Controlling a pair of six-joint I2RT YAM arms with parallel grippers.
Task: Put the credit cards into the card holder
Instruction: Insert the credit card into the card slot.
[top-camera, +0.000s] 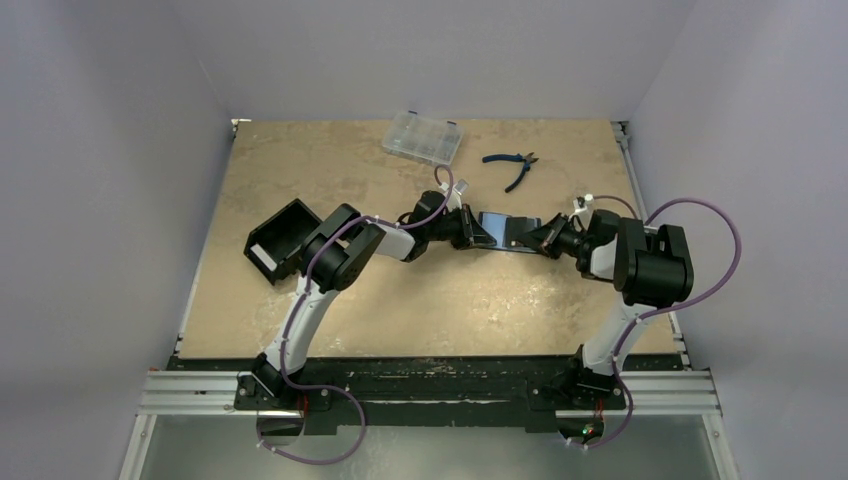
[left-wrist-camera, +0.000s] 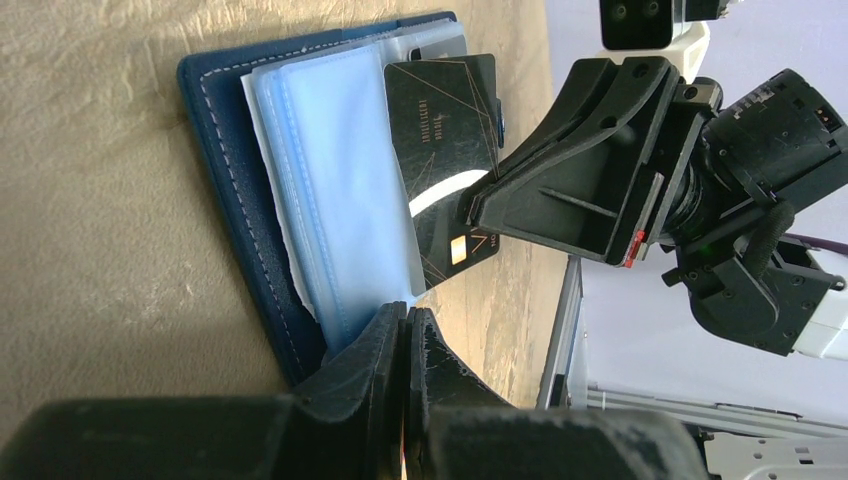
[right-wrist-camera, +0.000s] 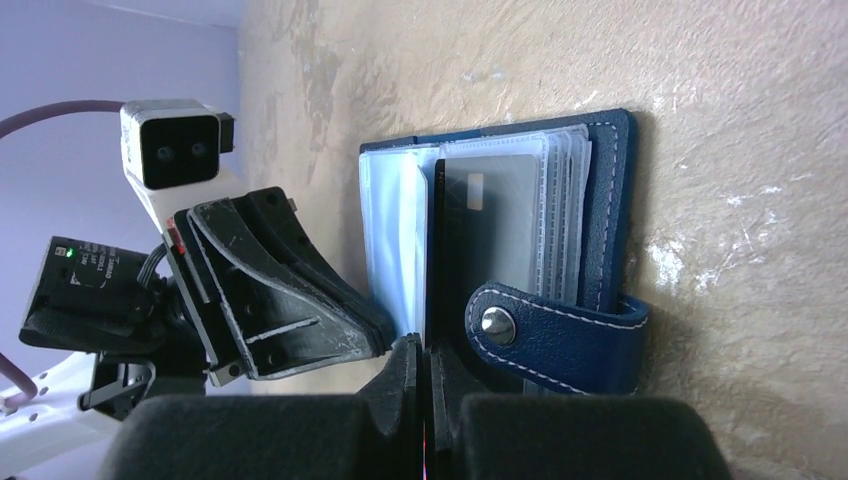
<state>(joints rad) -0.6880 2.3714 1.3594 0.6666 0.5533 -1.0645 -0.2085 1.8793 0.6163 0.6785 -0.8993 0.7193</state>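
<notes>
Wallet (top-camera: 508, 230): 1, open on table (top-camera: 330, 300); 1 grey card (right-wrist-camera: 500, 220) in sleeve (left-wrist-camera: 340, 180). 1 dark card (left-wrist-camera: 440, 130) clamped in right gripper (right-wrist-camera: 422, 345). Left gripper (left-wrist-camera: 407, 315) closed at wallet edge. 1 box (top-camera: 280, 240), 1 case (top-camera: 422, 137), 1 pliers (top-camera: 512, 165).

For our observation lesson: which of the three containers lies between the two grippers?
The dark navy folding card holder; the black open-topped box and clear plastic compartment case lie elsewhere.

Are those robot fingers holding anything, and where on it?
The right fingers pinch a dark card midway along one long edge. The left fingers seem to pinch the edge of a plastic sleeve in the wallet.
</notes>
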